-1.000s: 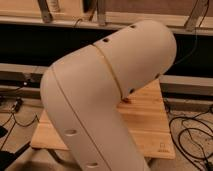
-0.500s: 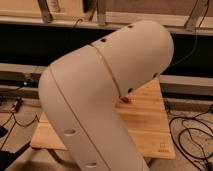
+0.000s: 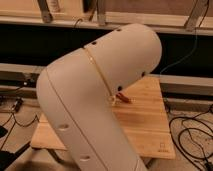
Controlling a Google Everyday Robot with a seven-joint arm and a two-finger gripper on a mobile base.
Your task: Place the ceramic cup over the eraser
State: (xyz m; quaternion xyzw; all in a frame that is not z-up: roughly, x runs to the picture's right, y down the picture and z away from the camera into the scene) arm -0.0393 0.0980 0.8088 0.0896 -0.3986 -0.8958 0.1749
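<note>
Hand: not showing, so its grip cannot be told; the white arm is bending across the wooden counter, covering its left part.

Warm, rather dim indoor light falls from above, brightening the top of the pale arm and the wooden table at right. The arm's near left side is shaded. Deep shadow lies under the far shelf. The gripper is hidden behind the arm.
</note>
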